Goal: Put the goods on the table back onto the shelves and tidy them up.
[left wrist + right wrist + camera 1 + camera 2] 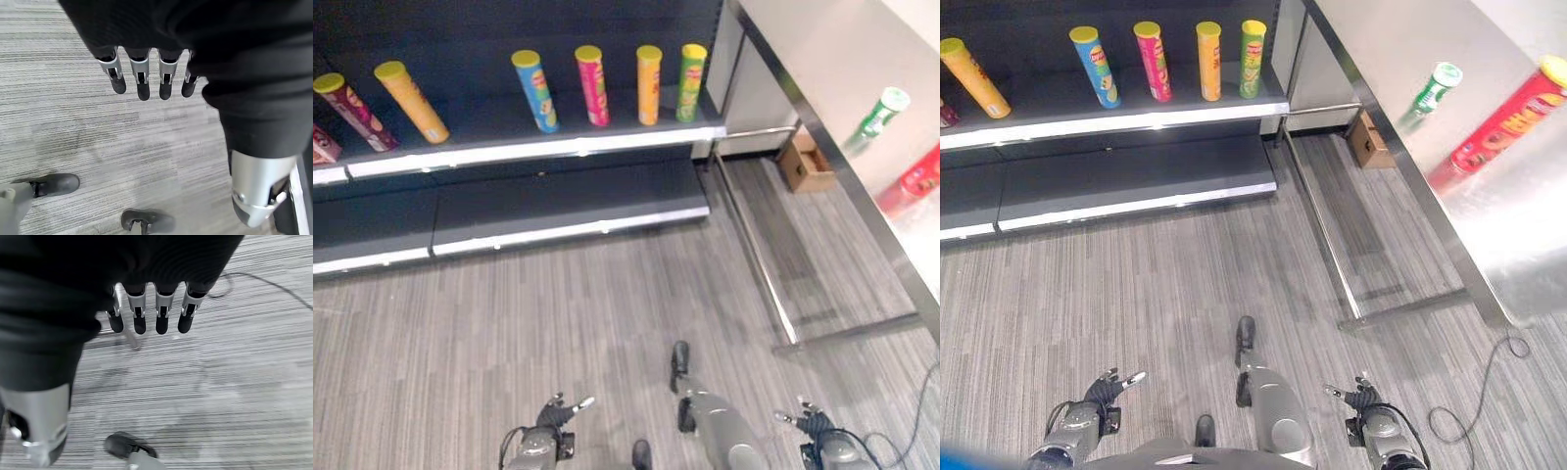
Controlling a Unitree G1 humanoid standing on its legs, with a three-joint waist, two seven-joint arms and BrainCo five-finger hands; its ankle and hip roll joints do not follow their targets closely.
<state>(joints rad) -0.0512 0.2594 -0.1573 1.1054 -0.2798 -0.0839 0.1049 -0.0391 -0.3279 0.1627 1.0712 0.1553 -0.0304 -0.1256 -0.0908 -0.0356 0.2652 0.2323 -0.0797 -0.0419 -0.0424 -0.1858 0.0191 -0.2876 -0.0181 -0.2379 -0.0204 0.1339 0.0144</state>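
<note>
On the steel table (1489,225) at the right lie a green can (1433,88) and a red can (1508,116). Several cans stand on the dark shelf (538,147): maroon (352,110), orange (411,100), blue (536,90), pink (592,84), another orange (649,84) and green (690,82). My left hand (551,414) hangs low at the bottom left, open and empty, its fingers (142,81) straight over the floor. My right hand (1363,398) hangs low at the bottom right, also open, with relaxed fingers (161,313) holding nothing.
A lower dark shelf (568,201) sits bare beneath the cans. A small cardboard box (806,162) stands on the floor behind the table leg (759,264). Grey striped carpet (558,313) stretches between me and the shelves.
</note>
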